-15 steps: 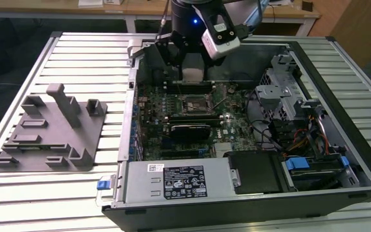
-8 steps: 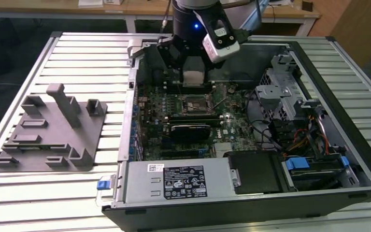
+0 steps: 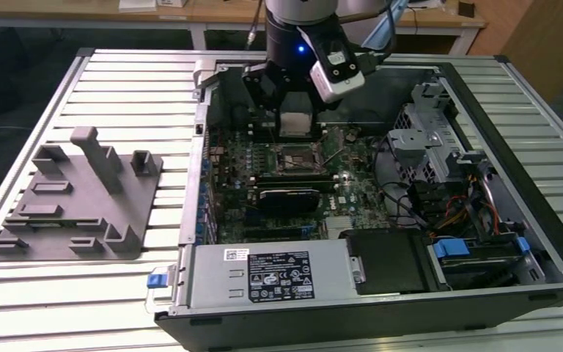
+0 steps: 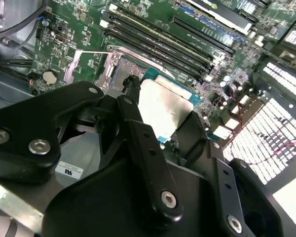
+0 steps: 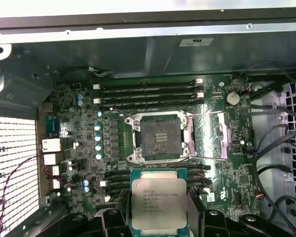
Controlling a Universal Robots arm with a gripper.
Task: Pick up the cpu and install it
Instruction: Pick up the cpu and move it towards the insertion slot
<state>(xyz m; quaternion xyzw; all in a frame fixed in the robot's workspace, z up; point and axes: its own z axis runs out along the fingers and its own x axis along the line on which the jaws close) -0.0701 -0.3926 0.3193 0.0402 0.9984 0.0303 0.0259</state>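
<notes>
Cpu (image 3: 297, 123), in the exterior view, sits pinched in the gripper (image 3: 295, 117) above the green motherboard (image 3: 360, 194) inside the open computer case (image 3: 360, 323), near the open socket (image 3: 299, 158). A grey fixture block (image 3: 67, 198) lies well apart on the slatted table (image 3: 125, 95). In the second wrist view, black fingers (image 4: 132, 94) clamp the cpu (image 4: 163, 108) by opposite edges. In the first wrist view, the cpu (image 5: 158, 200) hangs just beside the bare socket (image 5: 160, 134), metal plate up.
</notes>
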